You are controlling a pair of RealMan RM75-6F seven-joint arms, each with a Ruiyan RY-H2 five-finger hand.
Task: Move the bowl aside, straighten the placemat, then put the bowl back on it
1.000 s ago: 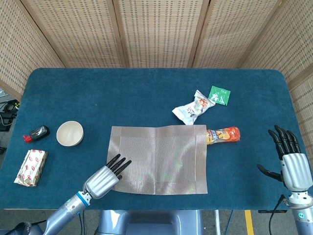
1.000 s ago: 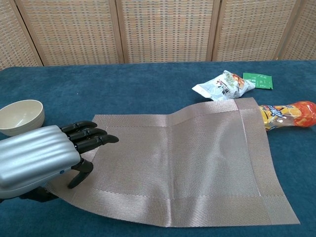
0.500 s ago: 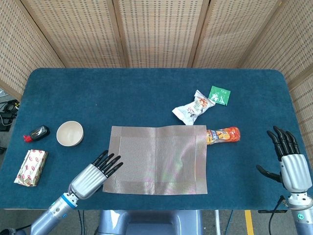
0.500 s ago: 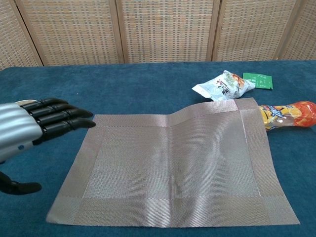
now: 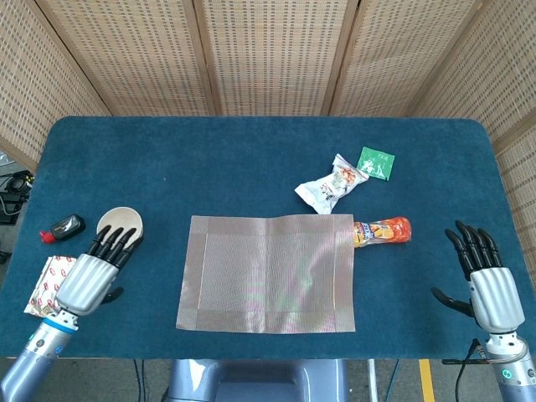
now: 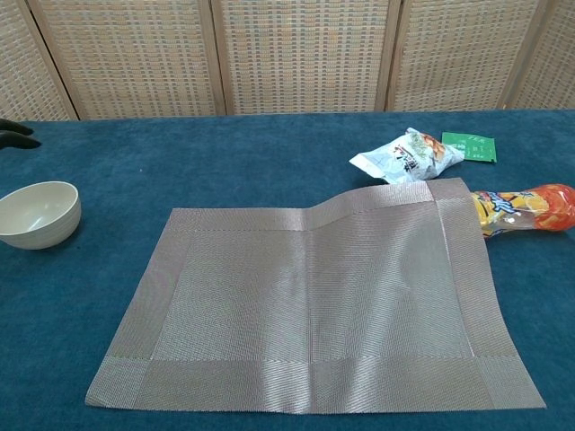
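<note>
From the head camera we see the left hand (image 5: 90,272) at the table's left side, fingers spread and holding nothing, its dark fingertips (image 5: 116,244) reaching over the near rim of the bowl (image 5: 120,226). We cannot tell whether they touch it. In the chest view only the fingertips (image 6: 18,135) show at the far left edge, above and behind the bowl (image 6: 38,214).

The right hand (image 5: 486,283) hangs over the table's right edge, fingers spread and empty, well apart from everything else.

The cream bowl sits upright on the blue table (image 5: 251,167), left of the placemat (image 5: 268,273) and not touching it. The mat lies flat near the front edge, its sides roughly square with the table. Its far right corner covers one end of an orange snack tube (image 5: 383,230).

Just beyond that corner lies a white snack bag (image 5: 330,184), with a green packet (image 5: 377,162) beside it. Left of the left hand we see a red and white pack (image 5: 52,286) and a small black and red object (image 5: 64,226).
</note>
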